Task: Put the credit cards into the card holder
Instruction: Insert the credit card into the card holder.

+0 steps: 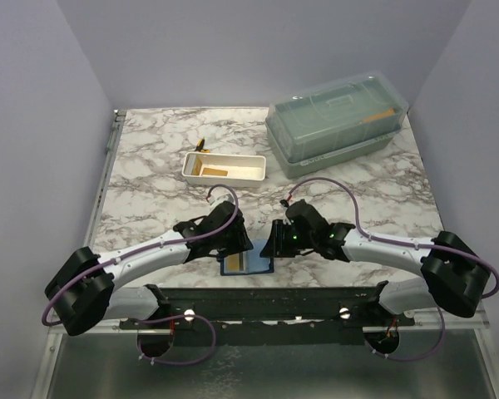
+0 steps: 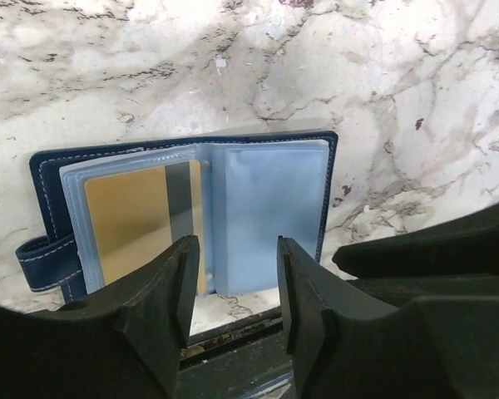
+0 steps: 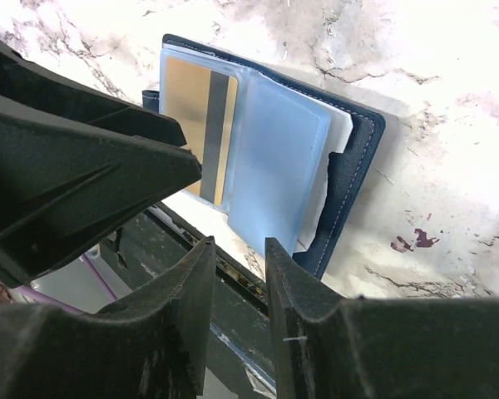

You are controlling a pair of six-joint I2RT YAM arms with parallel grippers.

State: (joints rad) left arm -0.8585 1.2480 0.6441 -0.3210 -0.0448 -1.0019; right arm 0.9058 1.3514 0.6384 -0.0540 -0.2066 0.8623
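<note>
Navy-blue leather with pale stitching: the card holder (image 1: 258, 267) lies open and flat on the marble table (image 1: 150, 191), at 6 o'clock on its top, right at the near edge between the two arms. In the left wrist view its clear pocket on the 9 o'clock side holds a gold card (image 2: 129, 220) with a dark stripe down one long edge. The clear sleeve (image 2: 266, 212) at 3 o'clock of that card looks pale blue, and we see no card showing through it.

The left tool (image 1: 239, 246) hangs over the holder from its 10 o'clock side. Its jaws stand about half apart, and through the gap we see only the holder's lower edge, with nothing clamped. The right tool (image 1: 274, 243) comes in from 2 o'clock, its jaws parted by a narrower gap that is also bare. A lower corner of the sleeve ends just beside its fingertips, and we cannot tell whether they touch.

At 11 o'clock from the holder, well apart, a white tray (image 1: 233, 179) holds orange-tan cards (image 1: 214, 172). A translucent green box (image 1: 333, 125), lid on, sits at 1 o'clock near the far edge.
</note>
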